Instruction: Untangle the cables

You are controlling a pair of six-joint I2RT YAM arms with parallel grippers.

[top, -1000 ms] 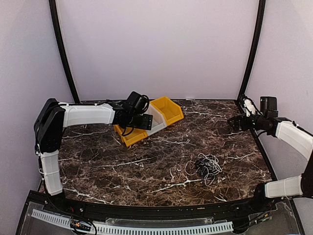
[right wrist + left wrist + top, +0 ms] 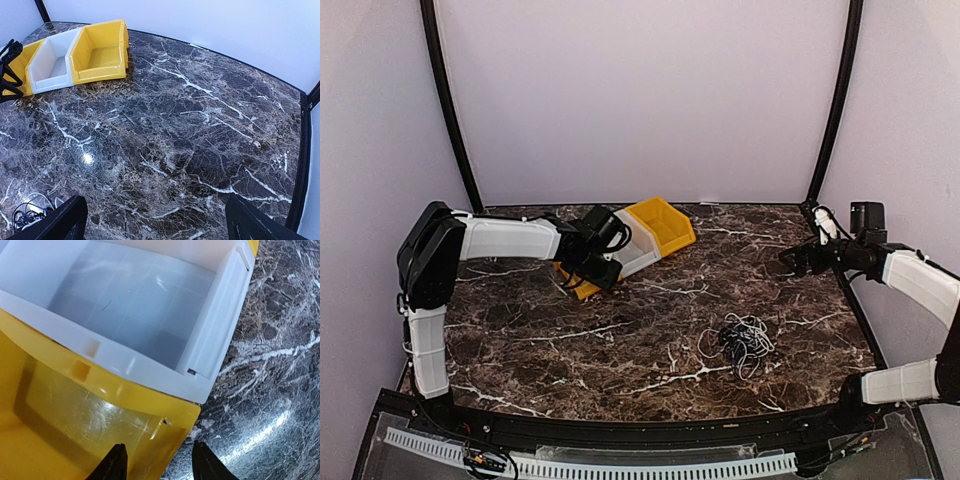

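Note:
The cables (image 2: 740, 343) lie in one tangled heap of white and dark cords on the marble table (image 2: 650, 320), right of centre, and neither gripper touches them. The heap's edge also shows as cables (image 2: 27, 212) at the bottom left of the right wrist view. My left gripper (image 2: 605, 273) is at the back left, over the corner of a yellow bin (image 2: 75, 420). Its jaws are partly open, and the left gripper (image 2: 159, 462) straddles that bin's side wall without pressing on it. My right gripper (image 2: 790, 260) hovers open and empty at the far right; the right gripper (image 2: 155, 220) faces bare marble.
Three bins stand in a row at the back: a near yellow bin (image 2: 582, 283), a white bin (image 2: 640, 248) and a far yellow bin (image 2: 665, 222). Black frame posts and pale walls close in the table at the back and both sides.
My left gripper has dropped towards the near yellow bin's corner and its jaws have narrowed. The right gripper has shifted slightly left. The cables have not moved.

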